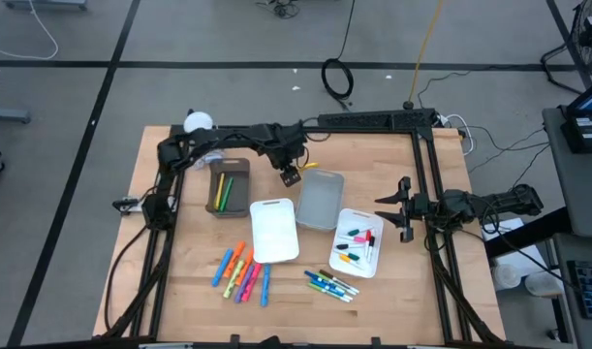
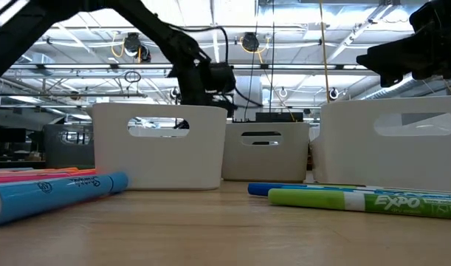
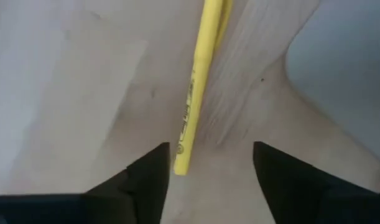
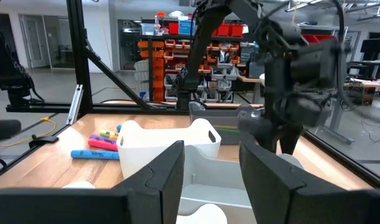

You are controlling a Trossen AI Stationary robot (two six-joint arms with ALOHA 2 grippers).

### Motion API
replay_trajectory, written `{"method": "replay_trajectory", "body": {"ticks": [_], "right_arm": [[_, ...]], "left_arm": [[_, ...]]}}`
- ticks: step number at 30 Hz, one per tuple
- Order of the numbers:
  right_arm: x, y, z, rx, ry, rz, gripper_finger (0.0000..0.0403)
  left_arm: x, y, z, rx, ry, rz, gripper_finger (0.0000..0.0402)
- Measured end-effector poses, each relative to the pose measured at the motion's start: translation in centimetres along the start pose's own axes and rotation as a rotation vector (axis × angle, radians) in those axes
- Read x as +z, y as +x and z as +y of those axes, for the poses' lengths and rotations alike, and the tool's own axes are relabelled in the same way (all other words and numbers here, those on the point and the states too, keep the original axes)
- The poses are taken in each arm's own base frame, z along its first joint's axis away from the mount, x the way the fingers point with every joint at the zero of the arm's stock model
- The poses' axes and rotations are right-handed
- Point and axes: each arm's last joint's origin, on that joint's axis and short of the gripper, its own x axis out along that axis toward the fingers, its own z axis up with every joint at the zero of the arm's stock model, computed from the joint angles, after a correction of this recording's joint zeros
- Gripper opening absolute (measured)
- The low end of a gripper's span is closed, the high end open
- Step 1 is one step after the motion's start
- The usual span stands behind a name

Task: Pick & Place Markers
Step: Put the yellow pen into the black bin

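Even, bright overhead light; ceiling lamps (image 2: 136, 50) glare at the low view's top. The near blue marker (image 2: 55, 193) at lower left is blurred, and the left wrist view is soft throughout.

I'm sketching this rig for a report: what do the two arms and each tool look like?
Both arms are dark, nearly black, jointed links with black cables running along them. The left tool ends in two flat dark fingers with angled tips. The right tool has the same blocky, matte fingers. No markings are readable.
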Motion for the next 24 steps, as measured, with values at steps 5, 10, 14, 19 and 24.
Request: {"method": "replay_trajectory", "body": {"ticks": [5, 10, 14, 19, 24], "right_arm": [[0.0, 0.0, 0.0, 0.000, 0.000, -0.001, 0.0141], [0.0, 0.0, 0.0, 0.000, 0.000, 0.000, 0.0141], [0.0, 0.0, 0.0, 0.000, 0.000, 0.000, 0.0141], [0.0, 0.0, 0.0, 0.000, 0.000, -0.001, 0.0141], [0.0, 0.0, 0.0, 0.000, 0.000, -0.001, 0.0141]], "left_arm": [[-0.2, 1.9, 0.1, 0.003, -0.001, 0.044, 0.0249], [-0.1, 1.7, 0.5, 0.028, 0.044, 0.039, 0.0224], [-0.3, 1.7, 1.1, 0.030, 0.071, 0.059, 0.0181], [-0.6, 1.6, 2.4, 0.009, 0.037, 0.083, 0.0094], [-1.3, 2.0, 3.2, -0.073, 0.034, 0.157, 0.0014]]}}
